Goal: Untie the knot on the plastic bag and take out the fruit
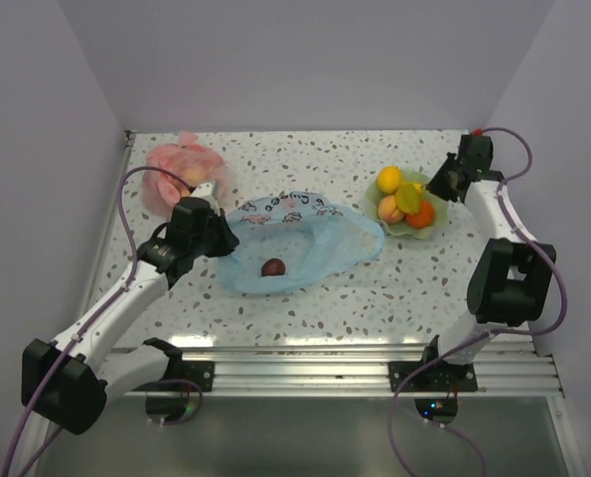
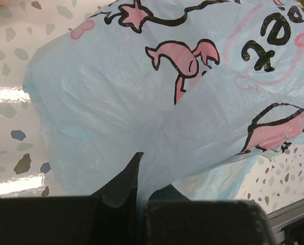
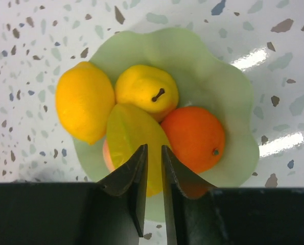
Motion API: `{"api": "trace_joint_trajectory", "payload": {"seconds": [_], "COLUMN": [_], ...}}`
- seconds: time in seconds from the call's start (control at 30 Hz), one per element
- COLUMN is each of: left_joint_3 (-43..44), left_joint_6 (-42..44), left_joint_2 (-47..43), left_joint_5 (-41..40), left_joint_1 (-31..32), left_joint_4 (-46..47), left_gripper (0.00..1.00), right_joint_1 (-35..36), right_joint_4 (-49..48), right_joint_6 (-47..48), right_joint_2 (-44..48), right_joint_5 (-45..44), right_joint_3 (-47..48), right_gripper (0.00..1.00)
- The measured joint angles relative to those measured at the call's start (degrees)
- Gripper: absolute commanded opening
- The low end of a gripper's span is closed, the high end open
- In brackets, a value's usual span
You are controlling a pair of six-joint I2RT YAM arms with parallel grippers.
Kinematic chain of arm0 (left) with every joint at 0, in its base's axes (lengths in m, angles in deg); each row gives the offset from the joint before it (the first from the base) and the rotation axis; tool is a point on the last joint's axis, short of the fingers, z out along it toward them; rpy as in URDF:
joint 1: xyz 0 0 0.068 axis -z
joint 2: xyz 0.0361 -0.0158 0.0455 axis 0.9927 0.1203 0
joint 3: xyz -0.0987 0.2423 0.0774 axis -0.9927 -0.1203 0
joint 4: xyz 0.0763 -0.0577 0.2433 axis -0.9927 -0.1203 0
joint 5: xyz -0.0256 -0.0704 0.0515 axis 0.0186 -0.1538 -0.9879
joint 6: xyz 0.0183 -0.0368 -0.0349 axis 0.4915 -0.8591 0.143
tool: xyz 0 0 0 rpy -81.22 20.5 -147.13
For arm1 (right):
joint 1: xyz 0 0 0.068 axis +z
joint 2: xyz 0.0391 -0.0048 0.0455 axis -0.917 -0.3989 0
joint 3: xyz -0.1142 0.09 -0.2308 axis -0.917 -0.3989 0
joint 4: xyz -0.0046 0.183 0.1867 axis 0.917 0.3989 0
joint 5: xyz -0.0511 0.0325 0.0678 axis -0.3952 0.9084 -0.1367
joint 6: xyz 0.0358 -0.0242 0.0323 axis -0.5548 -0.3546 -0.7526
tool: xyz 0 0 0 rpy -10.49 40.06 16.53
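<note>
Plastic bag (image 1: 305, 234), thin, translucent and light blue, with a white band of black lettering and pink figures: you find it lying slack near the middle of the speckled white table (image 1: 394, 288), between the two arms. One small round dark purple fruit (image 1: 273, 266) sits within its outline, towards the near left.

Left claw (image 1: 223, 237): it stands at the bag's left edge. In your left wrist view its fingers (image 2: 123, 186) are pressed together, and a fold of the blue film runs down between them. It is pinching the bag.

Pale green wavy-edged plate (image 1: 404, 232): it stands right of the bag and apart from it, towards the far right of the table. It carries five pieces packed against one another:
- a yellow lemon (image 3: 84, 102)
- a yellow pear with a dark stalk (image 3: 146, 92)
- an orange (image 3: 192, 138)
- a yellow-green fruit (image 3: 131, 138) lying across the middle
- a peach-coloured fruit (image 3: 107, 155), partly hidden under the yellow-green one

Right claw (image 3: 154, 149): it hangs over the plate with its tips above the yellow-green fruit. The fingers are drawn almost together, leaving only a thin slit with nothing in it. You cannot tell from these views whether the tips touch the fruit.

Pink-red translucent bag (image 1: 181, 167): it lies bunched at the far left of the table, behind the left arm, with something orange-yellow showing through it.
</note>
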Motion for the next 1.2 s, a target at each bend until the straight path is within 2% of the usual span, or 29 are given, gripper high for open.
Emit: {"api": "trace_joint_trajectory", "payload": {"seconds": [0.13,0.23,0.3,0.43,0.53,0.73,0.87,0.97,1.0,1.13,1.2], "left_joint_3": [0.0,0.0,0.1,0.1,0.1,0.1,-0.7,-1.9,-2.3,-2.8,-2.8], "left_joint_6": [0.1,0.3,0.4,0.4,0.4,0.4,0.3,0.1,0.0,-0.1,-0.1], "left_joint_2": [0.0,0.3,0.7,1.4,1.8,2.1,2.1,2.1,2.1,2.1,2.1], "left_joint_5": [0.0,0.2,0.3,0.5,0.7,1.1,1.3,1.7,1.7,1.7,1.7], "left_joint_1": [0.0,0.0,0.0,0.0,0.0,0.0,0.0,0.0,0.0,0.0,0.0], "left_joint_4": [0.0,0.0,-0.1,-0.1,-0.1,-0.4,-0.5,-0.6,-0.7,-0.9,-1.0], "left_gripper": [0.00,0.00,0.00,0.00,0.00,0.00,0.00,0.00,0.00,0.00,0.00], "right_joint_1": [1.9,6.4,12.2,25.8,34.6,47.7,53.5,55.6,56.1,57.4,57.6], "right_joint_4": [-0.2,-0.3,-0.4,-1.4,-3.1,-4.0,-6.1,-8.8,-9.6,-13.5,-15.4], "right_joint_6": [1.6,4.6,7.3,11.4,13.7,16.7,17.2,17.4,17.4,17.6,17.5], "right_joint_2": [5.6,11.1,15.1,20.7,22.6,18.3,13.8,10.4,9.1,4.3,2.1], "right_joint_5": [3.2,4.2,4.7,7.6,10.1,12.3,12.4,11.9,11.8,10.2,9.2], "right_joint_3": [-1.1,-1.1,-1.1,-2.2,-5.5,-10.3,-12.6,-13.7,-14.0,-14.6,-14.5], "right_gripper": [0.32,0.41,0.49,0.57,0.58,0.60,0.63,0.71,0.78,0.93,0.96]}}
